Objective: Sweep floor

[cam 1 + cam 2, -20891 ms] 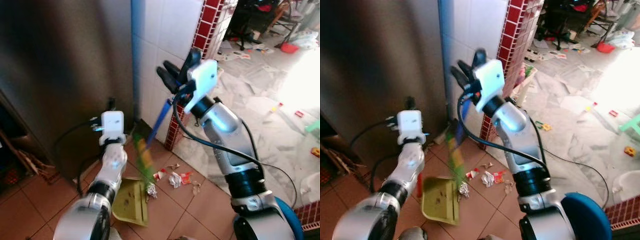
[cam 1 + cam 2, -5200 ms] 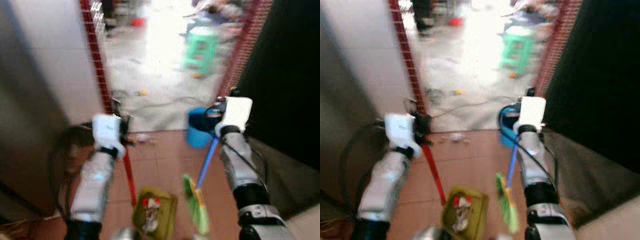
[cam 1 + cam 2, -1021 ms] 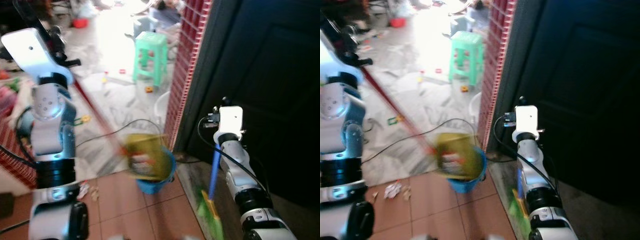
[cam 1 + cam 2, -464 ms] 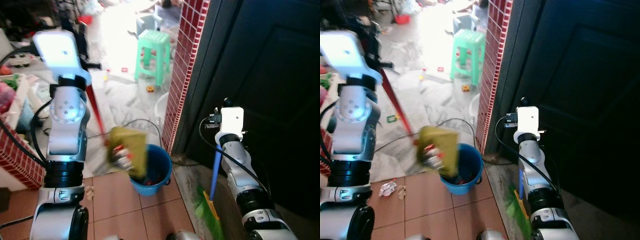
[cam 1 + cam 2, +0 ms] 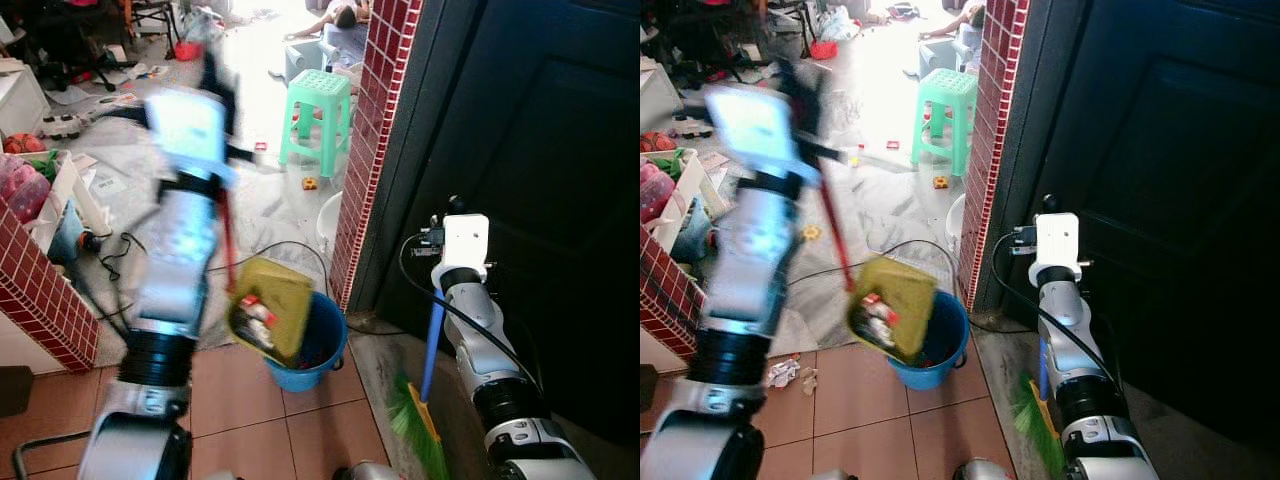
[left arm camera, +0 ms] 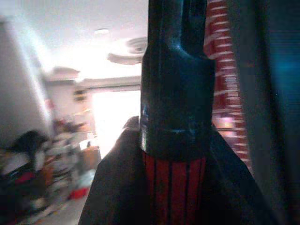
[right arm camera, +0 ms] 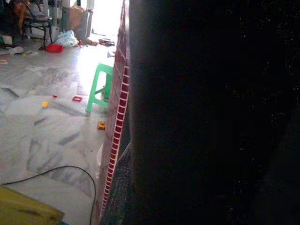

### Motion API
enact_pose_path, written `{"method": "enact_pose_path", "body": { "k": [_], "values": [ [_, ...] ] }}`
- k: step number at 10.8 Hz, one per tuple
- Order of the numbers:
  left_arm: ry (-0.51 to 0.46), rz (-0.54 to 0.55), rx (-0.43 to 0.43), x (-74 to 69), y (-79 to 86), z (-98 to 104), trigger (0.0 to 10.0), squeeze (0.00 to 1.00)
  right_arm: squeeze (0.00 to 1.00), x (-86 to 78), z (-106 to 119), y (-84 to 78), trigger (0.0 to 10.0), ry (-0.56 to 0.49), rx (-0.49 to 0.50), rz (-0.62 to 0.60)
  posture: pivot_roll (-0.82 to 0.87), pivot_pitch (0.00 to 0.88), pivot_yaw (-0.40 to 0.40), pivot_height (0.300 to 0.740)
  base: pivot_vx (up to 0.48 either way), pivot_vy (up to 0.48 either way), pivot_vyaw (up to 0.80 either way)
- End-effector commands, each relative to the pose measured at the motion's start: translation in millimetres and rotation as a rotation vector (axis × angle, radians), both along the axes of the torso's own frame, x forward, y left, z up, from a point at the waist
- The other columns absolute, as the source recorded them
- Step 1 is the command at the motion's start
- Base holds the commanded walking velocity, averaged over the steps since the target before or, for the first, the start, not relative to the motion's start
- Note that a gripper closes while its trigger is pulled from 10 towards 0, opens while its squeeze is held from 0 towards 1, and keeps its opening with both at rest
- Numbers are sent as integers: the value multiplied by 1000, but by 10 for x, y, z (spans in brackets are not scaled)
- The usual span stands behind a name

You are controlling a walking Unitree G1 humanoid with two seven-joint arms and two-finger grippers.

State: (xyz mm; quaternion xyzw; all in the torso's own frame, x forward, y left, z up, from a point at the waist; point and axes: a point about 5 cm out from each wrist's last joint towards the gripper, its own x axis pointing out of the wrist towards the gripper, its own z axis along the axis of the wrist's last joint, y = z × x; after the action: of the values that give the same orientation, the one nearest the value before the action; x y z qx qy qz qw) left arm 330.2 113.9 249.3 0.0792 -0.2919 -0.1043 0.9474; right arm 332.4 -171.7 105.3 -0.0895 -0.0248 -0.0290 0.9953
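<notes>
The left gripper [image 5: 215, 90] clenches the red handle [image 6: 176, 187] of the yellow-green dustpan [image 5: 268, 307] — tilted, litter inside, over the blue bucket's [image 5: 322, 340] rim. The right gripper [image 5: 447, 215] grasps the blue-handled broom [image 5: 428, 352] beside the dark door [image 5: 540, 170].

Dustpan [image 5: 268, 307] at frame centre, tilted over bucket [image 5: 318, 345] just below-right, brick pillar [image 5: 375, 120] behind bucket, door [image 5: 540, 150] right of pillar, stool [image 5: 318, 105] upper centre, broom [image 5: 422, 400] lower right by door.

left arm [image 5: 180, 240] motion-blurred, broom [image 5: 425, 420] bristles cropped
</notes>
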Motion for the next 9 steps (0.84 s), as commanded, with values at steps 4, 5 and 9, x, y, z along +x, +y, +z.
{"method": "enact_pose_path", "body": {
  "k": [4,5,9],
  "values": [
    [-121,-456,358,-385,-662,-54,10000,0,0,41,106,-21,10000,-39,-5,-4,-60,0,-30,740,0,0,0],
    [-100,-555,450,-480,-805,-146,10000,0,0,36,99,-21,10000,-38,-5,-5,-57,0,-30,740,0,0,0],
    [-104,-608,472,-574,-908,-113,10000,0,0,51,108,-13,10000,-39,-11,-2,-57,0,-37,740,0,0,0]
  ]
}}
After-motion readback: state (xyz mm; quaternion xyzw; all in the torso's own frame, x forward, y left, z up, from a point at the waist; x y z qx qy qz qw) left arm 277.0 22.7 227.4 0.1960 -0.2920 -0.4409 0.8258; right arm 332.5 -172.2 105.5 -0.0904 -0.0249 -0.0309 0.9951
